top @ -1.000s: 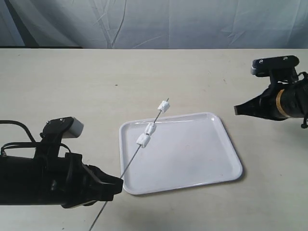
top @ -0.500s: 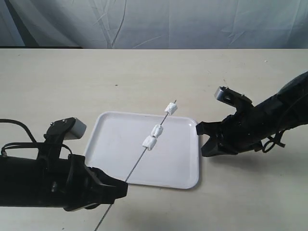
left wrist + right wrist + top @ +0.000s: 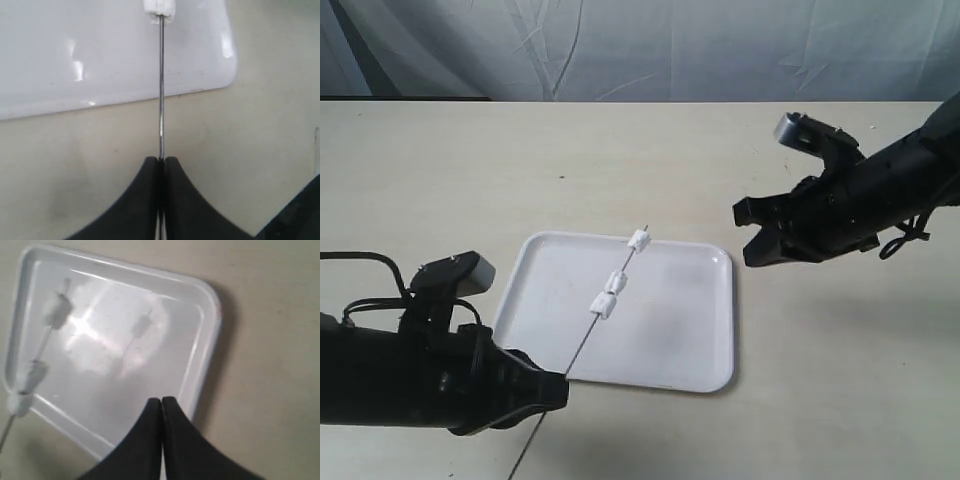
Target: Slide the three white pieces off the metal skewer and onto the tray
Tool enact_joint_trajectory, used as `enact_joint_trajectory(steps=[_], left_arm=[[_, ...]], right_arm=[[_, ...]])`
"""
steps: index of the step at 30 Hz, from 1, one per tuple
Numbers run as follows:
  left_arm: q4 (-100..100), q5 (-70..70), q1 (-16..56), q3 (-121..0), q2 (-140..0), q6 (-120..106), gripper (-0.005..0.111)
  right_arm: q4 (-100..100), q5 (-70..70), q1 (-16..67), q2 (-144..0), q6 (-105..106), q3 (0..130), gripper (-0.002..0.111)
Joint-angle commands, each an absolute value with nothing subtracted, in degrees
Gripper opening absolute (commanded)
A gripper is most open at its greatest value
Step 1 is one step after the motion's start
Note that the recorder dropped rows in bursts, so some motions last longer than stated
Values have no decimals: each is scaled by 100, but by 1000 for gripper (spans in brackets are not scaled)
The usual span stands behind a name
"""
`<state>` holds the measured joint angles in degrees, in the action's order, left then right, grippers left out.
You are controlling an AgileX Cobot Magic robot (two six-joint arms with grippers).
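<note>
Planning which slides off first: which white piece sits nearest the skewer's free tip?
The lone piece, set apart from the other two, which sit close together nearer the left gripper.

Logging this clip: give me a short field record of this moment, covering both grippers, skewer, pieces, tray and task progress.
left gripper: shut on the metal skewer, which slants up over the tray
right gripper: shut, holding nothing, near the tray's right edge
three white pieces: all threaded on the skewer above the tray; two close together, one near the tip
tray: flat on the table, nothing loose in it
progress: no piece slid off yet
</note>
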<state>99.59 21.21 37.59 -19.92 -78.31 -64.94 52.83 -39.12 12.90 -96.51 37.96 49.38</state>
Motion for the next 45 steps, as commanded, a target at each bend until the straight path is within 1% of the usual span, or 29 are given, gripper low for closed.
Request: enact_joint_trajectory(steps=[1, 4, 8, 13, 15, 20, 22, 27, 34, 37, 45], left_arm=[[9995, 2330, 3485, -2010, -8139, -6275, 0], [9995, 2689, 3354, -2010, -8139, -6299, 0], [9995, 2799, 3323, -2010, -8139, -6385, 0], [9995, 3232, 3323, -2010, -8139, -6860, 0], [9995, 3347, 3323, -1984, -8139, -6974, 0], [9995, 3003, 3323, -1600, -8024, -7024, 0], [9995, 2875, 3323, -1331, -7840, -7024, 0], [9995, 2495, 3323, -854, -6886, -6631, 0], [9995, 2244, 3323, -794, -5330, -6178, 0], [9995, 2256, 3323, -650, -4989, -6098, 0], [9995, 2479, 3323, 0, -4826, -5997, 0]], right_arm=[[5879, -4209, 1271, -9567, 3742, 4996, -1], [6580, -4312, 1271, -9647, 3926, 4996, -1], [7397, -4636, 1382, -9888, 4549, 4996, -1], [7914, -4591, 1616, -10245, 5034, 4996, 0], [8124, -4723, 1616, -10382, 5184, 4996, 6], [8420, -4960, 1606, -10469, 5208, 4996, 39], [8480, -4960, 1617, -10469, 5208, 4996, 43], [8914, -4777, 1880, -10469, 5208, 4996, 43], [9456, -4298, 2390, -10500, 5416, 4996, 40], [9995, -4360, 2570, -10500, 5780, 4996, 40], [9995, -4282, 2814, -10500, 5847, 5049, 40]])
